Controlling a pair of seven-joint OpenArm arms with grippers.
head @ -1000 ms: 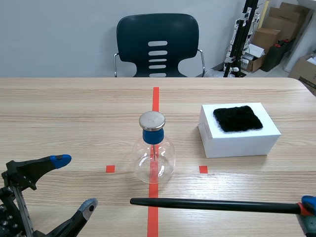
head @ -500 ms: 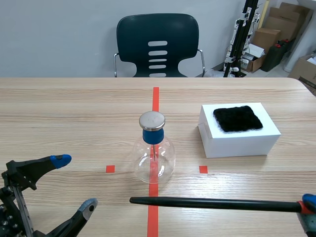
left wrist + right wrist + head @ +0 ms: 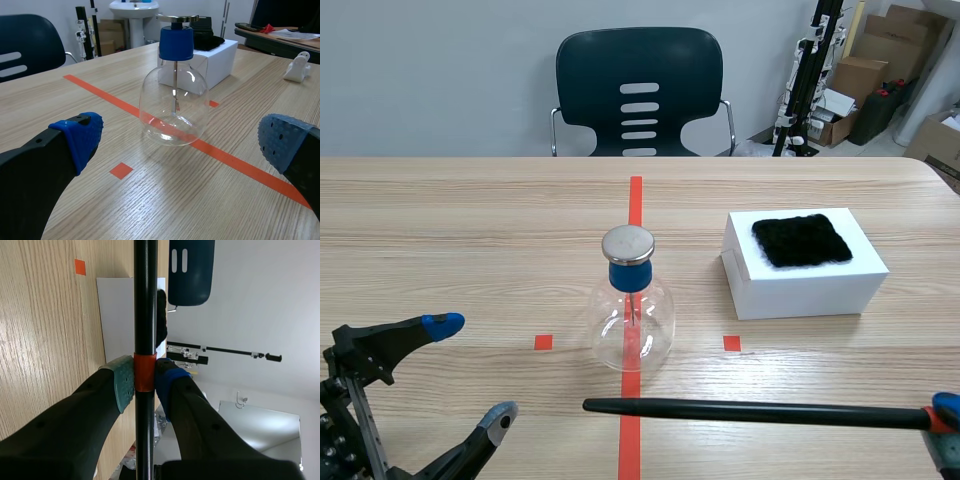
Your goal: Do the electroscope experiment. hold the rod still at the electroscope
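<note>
A: The flask [image 3: 633,325]?
B: Clear glass, glossy, glare spots. Its disc [image 3: 628,243] is brushed metal, the stopper [image 3: 629,275] smooth blue plastic.
A: The rod [image 3: 750,411]?
B: Black, smooth, slight sheen.
A: Rest?
B: The tabletop [image 3: 470,230] is matt wood-grain. The box [image 3: 810,285] is white, smooth, matt. The cloth [image 3: 802,240] is black, fuzzy. The left pincer [image 3: 472,368] has pads [image 3: 285,142] that are blue, dotted, rubbery-looking.

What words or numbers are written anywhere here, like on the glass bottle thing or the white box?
None can be read.
The electroscope, the white box and the black rod carry no writing that shows.
The cardboard boxes behind the table may have labels, but they are too small to read.
</note>
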